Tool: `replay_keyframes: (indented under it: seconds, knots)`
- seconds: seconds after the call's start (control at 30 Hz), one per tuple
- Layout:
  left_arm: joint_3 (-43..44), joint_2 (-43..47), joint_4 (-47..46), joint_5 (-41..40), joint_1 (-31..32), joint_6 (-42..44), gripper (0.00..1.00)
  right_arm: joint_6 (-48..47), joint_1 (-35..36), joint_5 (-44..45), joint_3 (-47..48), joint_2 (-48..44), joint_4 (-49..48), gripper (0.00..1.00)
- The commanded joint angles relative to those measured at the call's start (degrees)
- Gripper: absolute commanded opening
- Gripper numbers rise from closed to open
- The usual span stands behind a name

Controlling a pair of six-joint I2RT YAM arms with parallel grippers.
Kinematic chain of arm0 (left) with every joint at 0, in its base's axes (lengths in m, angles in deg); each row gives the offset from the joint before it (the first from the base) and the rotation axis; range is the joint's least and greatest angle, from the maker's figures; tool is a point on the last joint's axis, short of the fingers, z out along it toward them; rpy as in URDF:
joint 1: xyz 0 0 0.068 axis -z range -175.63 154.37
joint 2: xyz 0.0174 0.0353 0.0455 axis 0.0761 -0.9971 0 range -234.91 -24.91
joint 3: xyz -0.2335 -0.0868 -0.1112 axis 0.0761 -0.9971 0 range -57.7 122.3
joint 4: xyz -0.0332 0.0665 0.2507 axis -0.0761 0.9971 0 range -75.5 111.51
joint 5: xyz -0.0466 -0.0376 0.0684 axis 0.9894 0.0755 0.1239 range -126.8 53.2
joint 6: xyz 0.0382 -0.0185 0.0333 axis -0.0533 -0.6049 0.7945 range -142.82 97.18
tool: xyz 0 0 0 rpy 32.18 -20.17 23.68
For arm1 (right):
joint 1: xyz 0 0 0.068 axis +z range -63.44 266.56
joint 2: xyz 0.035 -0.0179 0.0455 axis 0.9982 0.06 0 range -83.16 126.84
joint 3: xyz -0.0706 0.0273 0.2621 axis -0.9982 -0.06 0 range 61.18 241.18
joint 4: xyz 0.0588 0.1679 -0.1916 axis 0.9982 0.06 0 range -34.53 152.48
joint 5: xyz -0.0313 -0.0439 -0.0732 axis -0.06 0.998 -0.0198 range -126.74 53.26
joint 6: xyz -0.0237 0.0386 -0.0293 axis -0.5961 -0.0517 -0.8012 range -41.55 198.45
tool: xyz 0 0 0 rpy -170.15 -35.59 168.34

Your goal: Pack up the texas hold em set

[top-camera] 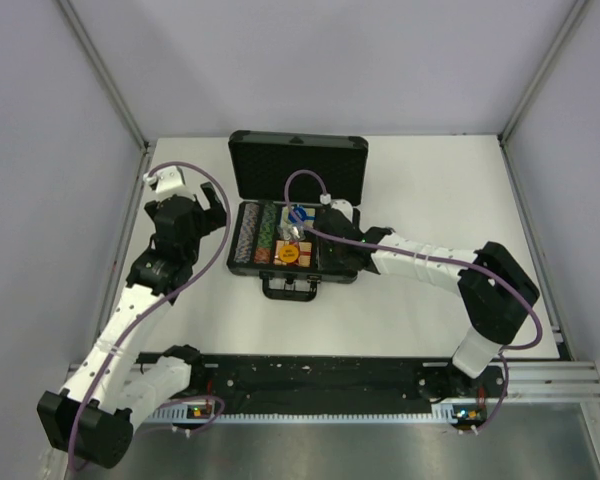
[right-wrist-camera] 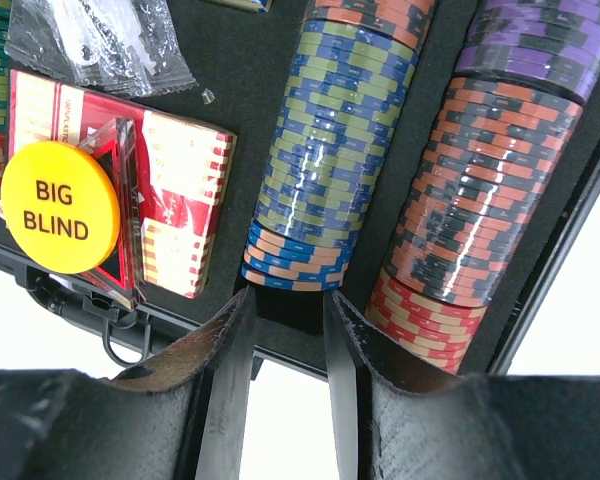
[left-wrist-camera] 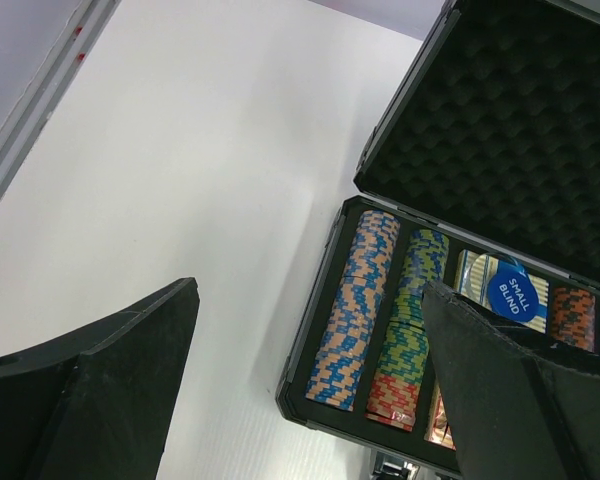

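Black rectangular hard case point(top-camera: 298, 165) lies open mid-table. Its foam-lined lid stands up on the far side and its handle point(top-camera: 288, 290) faces the arm bases. White table point(top-camera: 430, 180) shows bare on the left, right and near sides of the case.

Left hand point(left-wrist-camera: 310, 290) hovers over bare table just beside the case's left wall, fingers wide apart and holding nothing.

Right hand point(right-wrist-camera: 285, 300) is over the case's near wall at the right end. Its fingers are nearly together with a thin slot between; they pinch nothing.

Count inside the case:
- Four chip rows: two at the left point(left-wrist-camera: 355, 300) point(left-wrist-camera: 410, 320) and two at the right point(right-wrist-camera: 325, 150) point(right-wrist-camera: 490, 170).
- One red card box point(right-wrist-camera: 175, 200).
- One yellow round "BIG BLIND" button point(right-wrist-camera: 60, 207), overlapping one red triangle point(right-wrist-camera: 125, 240) on the box.
- One blue round "SMALL BLIND" button point(left-wrist-camera: 512, 292).
- One clear plastic bag point(right-wrist-camera: 100, 35).
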Motion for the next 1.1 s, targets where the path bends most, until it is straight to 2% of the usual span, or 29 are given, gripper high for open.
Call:
replay_keyframes:
  seconds: [0.0,0.4,0.6,0.77,0.93,1.07]
  knots:
    - [-0.38,1.86,-1.08,-0.78,-0.38,-0.87,0.99,1.94,0.03,3.58,4.80,-0.73,2.06,0.33]
    - [-0.56,2.65,-1.00,-0.51,-0.65,-0.70,0.99,6.25,-1.46,4.28,9.46,-6.53,12.61,0.37]
    - [-0.47,3.01,-0.64,-0.51,-0.73,-0.52,0.99,10.73,-7.52,8.58,6.14,-12.58,17.80,0.42]
    - [-1.17,3.88,-0.82,0.19,-0.73,-1.84,0.99,13.72,-14.81,11.31,-0.81,-18.13,19.47,0.54]
    - [-1.61,4.15,-0.65,2.21,-0.74,-2.98,0.99,12.67,-23.42,10.00,-2.93,-15.60,19.21,0.65]
    - [-2.75,5.20,-1.17,3.27,-0.74,-4.47,0.99,9.07,-26.51,8.42,0.31,-7.70,16.92,0.70]
